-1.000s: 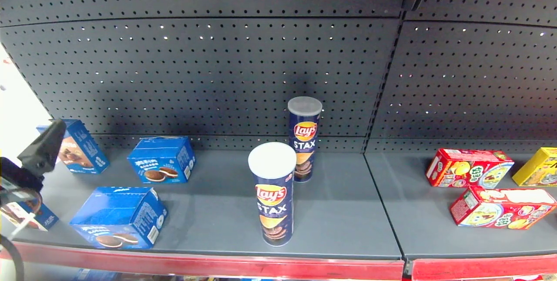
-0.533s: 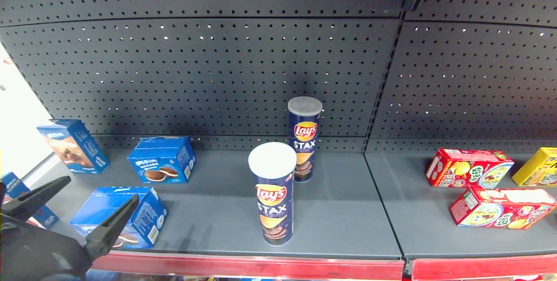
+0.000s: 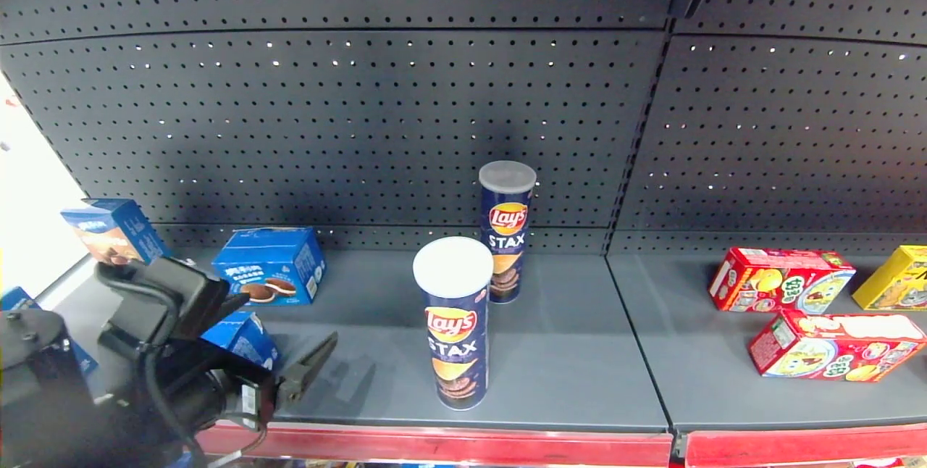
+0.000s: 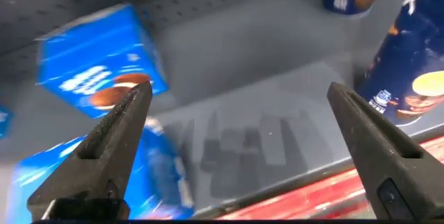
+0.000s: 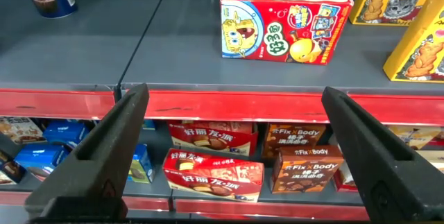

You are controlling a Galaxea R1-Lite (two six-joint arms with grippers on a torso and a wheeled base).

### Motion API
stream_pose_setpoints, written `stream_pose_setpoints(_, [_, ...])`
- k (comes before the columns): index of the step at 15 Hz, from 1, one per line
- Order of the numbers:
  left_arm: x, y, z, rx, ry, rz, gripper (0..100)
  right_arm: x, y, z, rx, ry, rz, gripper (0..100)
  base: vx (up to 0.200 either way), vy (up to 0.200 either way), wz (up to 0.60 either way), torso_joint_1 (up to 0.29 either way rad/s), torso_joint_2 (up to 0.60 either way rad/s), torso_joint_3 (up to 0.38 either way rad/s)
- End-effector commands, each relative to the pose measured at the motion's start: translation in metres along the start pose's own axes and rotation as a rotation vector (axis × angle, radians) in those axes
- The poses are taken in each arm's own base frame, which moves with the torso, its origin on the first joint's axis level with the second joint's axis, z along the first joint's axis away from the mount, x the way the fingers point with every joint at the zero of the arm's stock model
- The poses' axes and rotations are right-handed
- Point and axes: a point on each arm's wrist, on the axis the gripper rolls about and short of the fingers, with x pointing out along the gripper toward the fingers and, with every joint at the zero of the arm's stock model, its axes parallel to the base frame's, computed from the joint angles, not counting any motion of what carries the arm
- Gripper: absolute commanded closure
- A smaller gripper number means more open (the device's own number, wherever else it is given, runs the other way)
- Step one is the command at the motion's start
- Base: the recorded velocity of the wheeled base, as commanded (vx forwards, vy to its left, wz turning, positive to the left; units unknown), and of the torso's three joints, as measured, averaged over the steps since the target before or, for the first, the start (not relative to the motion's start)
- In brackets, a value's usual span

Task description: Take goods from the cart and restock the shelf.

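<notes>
Left gripper (image 3: 279, 327) wide open, empty, low at shelf (image 3: 565, 359) front edge, just beside blue box (image 3: 250, 337). Upright chip can (image 3: 455, 323) stands to its right (left arm nearer). Right gripper (image 5: 236, 93) open, empty, facing red box (image 5: 284, 23).

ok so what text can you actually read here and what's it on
"Lay's" and "STAX" on the front crisp can
"Lay's" and "STAX" on the rear crisp can
"Fix" and "Body" on a brown box
Print on the blue biscuit box is too small to read
</notes>
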Motion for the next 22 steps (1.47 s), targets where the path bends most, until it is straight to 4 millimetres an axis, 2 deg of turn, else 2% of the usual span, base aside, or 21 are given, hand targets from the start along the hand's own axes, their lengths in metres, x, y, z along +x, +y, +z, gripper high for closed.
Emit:
stream_pose_setpoints(1, [0.027, -0.009, -0.009, 0.021, 0.089, -0.017, 0, 0.000, 0.000, 0.000, -0.001, 0.001, 0.001, 0, 0.000, 0.000, 0.00, 0.000, 0.00, 0.000])
stream_pose_setpoints(3, [0.040, -0.012, -0.014, 0.031, 0.129, -0.020, 0, 0.000, 0.000, 0.000, -0.001, 0.001, 0.001, 0, 0.000, 0.000, 0.00, 0.000, 0.00, 0.000])
stream_pose_setpoints(7, [0.063, -0.018, -0.010, 0.037, 0.134, -0.024, 0, 0.000, 0.000, 0.000, 0.001, 0.001, 0.001, 0, 0.000, 0.000, 0.00, 0.000, 0.00, 0.000])
stream_pose_setpoints(15, [0.081, -0.036, -0.028, 0.103, 0.205, -0.080, 0, 0.000, 0.000, 0.000, 0.001, 0.001, 0.001, 0, 0.000, 0.000, 0.00, 0.000, 0.00, 0.000])
stream_pose_setpoints(22, [0.098, -0.048, -0.032, 0.117, 0.222, -0.107, 0, 0.000, 0.000, 0.000, 0.001, 0.001, 0.001, 0, 0.000, 0.000, 0.00, 0.000, 0.00, 0.000])
